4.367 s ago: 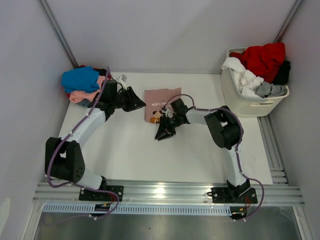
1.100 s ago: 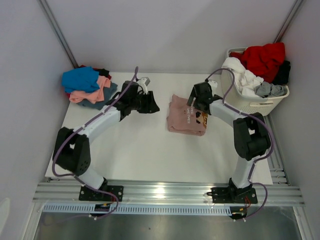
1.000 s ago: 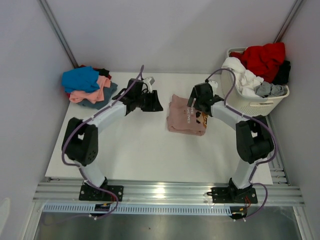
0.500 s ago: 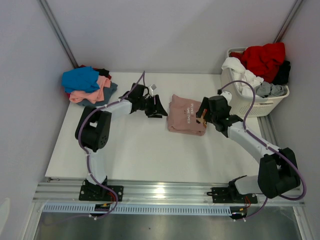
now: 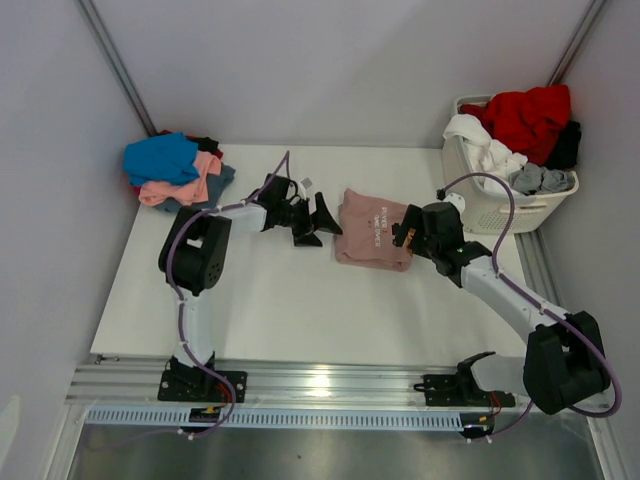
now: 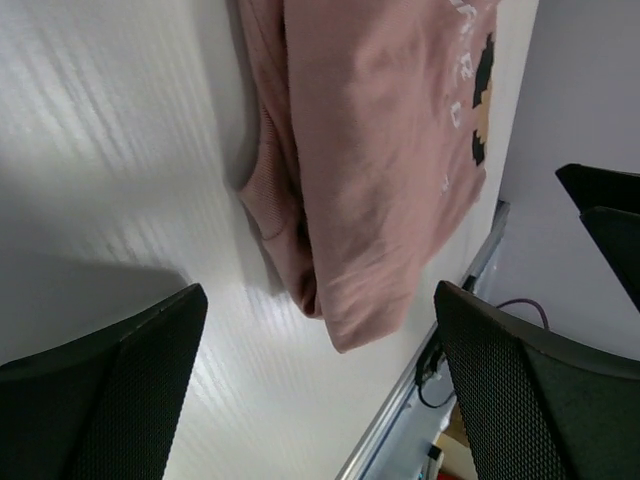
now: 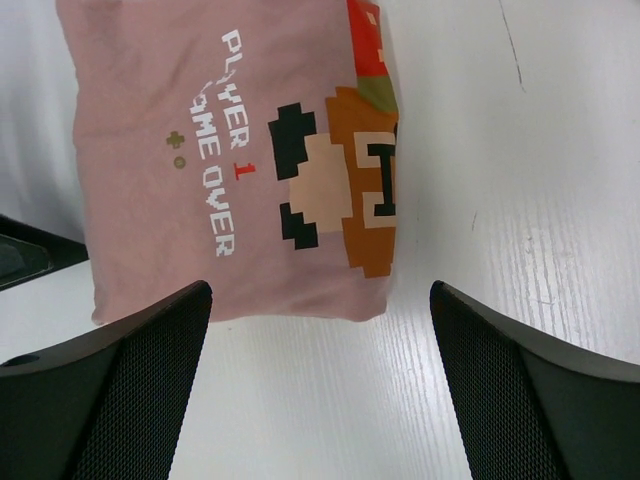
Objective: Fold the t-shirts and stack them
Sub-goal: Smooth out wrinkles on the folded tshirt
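Observation:
A dusty-pink t-shirt (image 5: 370, 230) lies folded into a small rectangle on the white table (image 5: 290, 300), its pixel cartoon and "PLAYER 1 GAME OVER" text facing up. My left gripper (image 5: 320, 226) stands open just left of it, nothing between its fingers (image 6: 100, 390). The left wrist view shows the t-shirt's (image 6: 380, 150) folded edge ahead of the left gripper (image 6: 320, 390). My right gripper (image 5: 407, 236) is open at the shirt's right edge. The right wrist view has the t-shirt (image 7: 220, 150) lying just beyond the right gripper (image 7: 318, 390), which holds nothing.
A pile of folded t-shirts (image 5: 175, 170), blue on top with salmon under it, sits at the table's far left corner. A white slatted laundry basket (image 5: 495, 205) stands at the far right with red, white and grey clothes in it.
My left gripper has reached right, up to the pink shirt, and its jaws have spread wider. My right gripper has moved right, to the shirt's right edge.

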Robot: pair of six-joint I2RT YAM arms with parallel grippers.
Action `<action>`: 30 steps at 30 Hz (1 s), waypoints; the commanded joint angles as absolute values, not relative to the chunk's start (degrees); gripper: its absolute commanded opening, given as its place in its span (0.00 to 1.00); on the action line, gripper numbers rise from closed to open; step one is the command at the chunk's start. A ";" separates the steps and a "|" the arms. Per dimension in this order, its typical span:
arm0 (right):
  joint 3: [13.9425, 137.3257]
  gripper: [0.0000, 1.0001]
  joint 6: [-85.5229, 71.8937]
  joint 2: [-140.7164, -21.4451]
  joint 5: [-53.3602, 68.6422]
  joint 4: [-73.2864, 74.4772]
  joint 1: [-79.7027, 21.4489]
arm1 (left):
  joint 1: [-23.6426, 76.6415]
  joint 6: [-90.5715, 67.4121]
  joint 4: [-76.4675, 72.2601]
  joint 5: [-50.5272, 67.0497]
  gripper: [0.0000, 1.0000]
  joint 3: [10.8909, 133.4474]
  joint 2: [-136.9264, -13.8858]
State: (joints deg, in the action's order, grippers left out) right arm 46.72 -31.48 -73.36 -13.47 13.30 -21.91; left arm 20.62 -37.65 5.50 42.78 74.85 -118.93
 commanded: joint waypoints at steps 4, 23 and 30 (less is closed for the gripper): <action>45.18 0.94 -31.55 -68.73 -12.31 10.55 -21.97 | 20.92 -42.44 0.35 49.13 0.99 76.20 -119.52; 46.41 0.93 -31.64 -63.64 -13.10 12.57 -21.97 | 28.74 -35.95 18.89 36.13 0.98 90.52 -126.56; 46.58 0.93 -31.12 -62.32 -13.27 13.53 -21.88 | 28.74 -34.20 22.23 32.36 0.97 89.57 -125.08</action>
